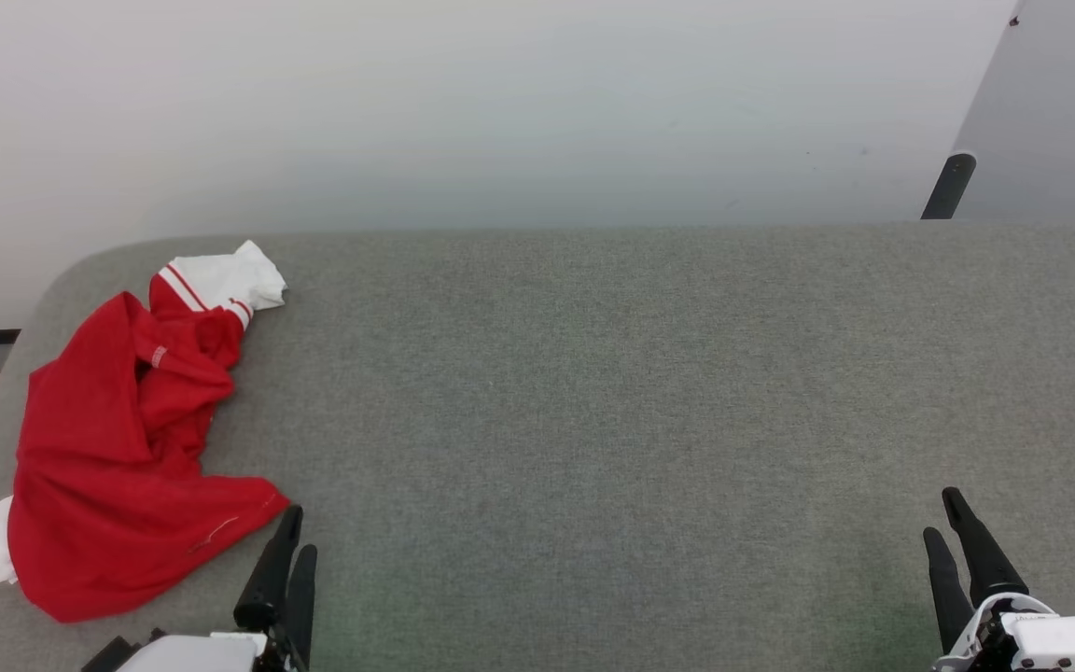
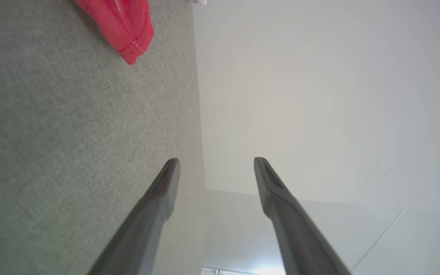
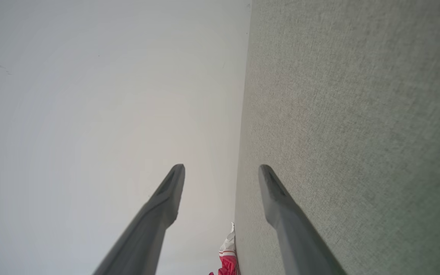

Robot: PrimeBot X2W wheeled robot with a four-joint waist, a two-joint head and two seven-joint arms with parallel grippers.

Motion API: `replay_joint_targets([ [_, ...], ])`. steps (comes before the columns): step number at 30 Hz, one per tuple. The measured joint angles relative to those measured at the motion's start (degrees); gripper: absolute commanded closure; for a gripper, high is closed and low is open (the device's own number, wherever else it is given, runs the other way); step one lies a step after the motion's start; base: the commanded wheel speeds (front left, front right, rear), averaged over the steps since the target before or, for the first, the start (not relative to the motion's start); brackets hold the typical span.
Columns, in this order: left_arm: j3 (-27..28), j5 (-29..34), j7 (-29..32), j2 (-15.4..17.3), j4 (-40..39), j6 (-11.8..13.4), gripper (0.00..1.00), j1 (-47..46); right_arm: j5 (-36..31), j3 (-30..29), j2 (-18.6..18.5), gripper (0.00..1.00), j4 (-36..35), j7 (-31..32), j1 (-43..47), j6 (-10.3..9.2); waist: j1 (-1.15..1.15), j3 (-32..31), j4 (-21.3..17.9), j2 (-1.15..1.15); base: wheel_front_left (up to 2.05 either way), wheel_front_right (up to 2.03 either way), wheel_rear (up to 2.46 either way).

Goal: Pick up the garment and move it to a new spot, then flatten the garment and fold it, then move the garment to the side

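Garment (image 1: 99, 467) lies at ten o'clock, beside our left end effector (image 1: 301, 532), far from our right end effector (image 1: 942, 513), both spread wide and empty.

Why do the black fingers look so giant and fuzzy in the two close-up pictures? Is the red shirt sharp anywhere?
Left wrist view: the left hand sits right by the wide lens, so its fingers look stretched and soft. Right wrist view: same for the right hand. Head view: soft, even light, hardly any shadows, and the garment is sharp.
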Motion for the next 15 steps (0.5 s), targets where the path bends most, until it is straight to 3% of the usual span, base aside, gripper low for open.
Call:
replay_joint_targets([
  [15,-2.46,-0.57,-1.83,0.15,-3.82,0.89,0.00,0.01,-1.15,2.54,-0.04,0.00,-2.11,-2.50,-0.34,0.00,0.00,-0.06,-0.01,0.00,0.00,0.00,0.00],
])
